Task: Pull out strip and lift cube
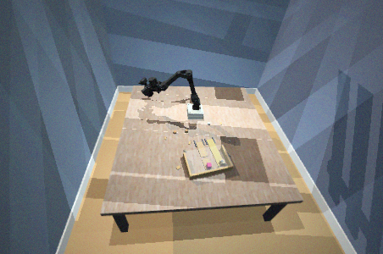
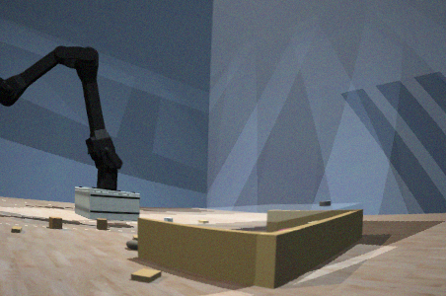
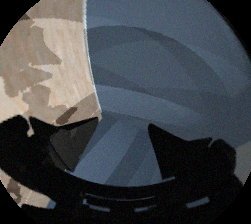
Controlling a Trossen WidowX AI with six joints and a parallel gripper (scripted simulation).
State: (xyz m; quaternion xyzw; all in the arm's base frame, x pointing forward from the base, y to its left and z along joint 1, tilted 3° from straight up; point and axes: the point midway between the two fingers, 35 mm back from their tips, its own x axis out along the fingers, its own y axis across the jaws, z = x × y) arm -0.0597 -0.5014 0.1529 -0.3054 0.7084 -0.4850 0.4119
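Note:
A shallow tray (image 1: 212, 173) (image 2: 197, 247) with yellowish walls stands on the table. In the top view a long yellow strip (image 1: 214, 151) lies at its right side, with a small pale thing (image 1: 222, 162) by its near end. A shorter tan strip (image 1: 202, 149) lies left of it. A pink cube (image 1: 208, 165) is near the tray's front wall. Labels and any breaks in the strips are too small to tell. My gripper (image 1: 144, 87) (image 3: 123, 123) is open, with nothing between the fingers, raised at the far left, well away from the tray.
Small tan blocks lie about: one (image 1: 178, 168) (image 2: 146, 274) left of the tray, others (image 1: 174, 132) (image 1: 186, 130) toward the arm's pale base (image 1: 195, 112) (image 2: 107, 204). A dark rounded thing (image 2: 132, 244) sits by the tray wall. Small dark pieces (image 1: 206, 141) show at the tray's far side.

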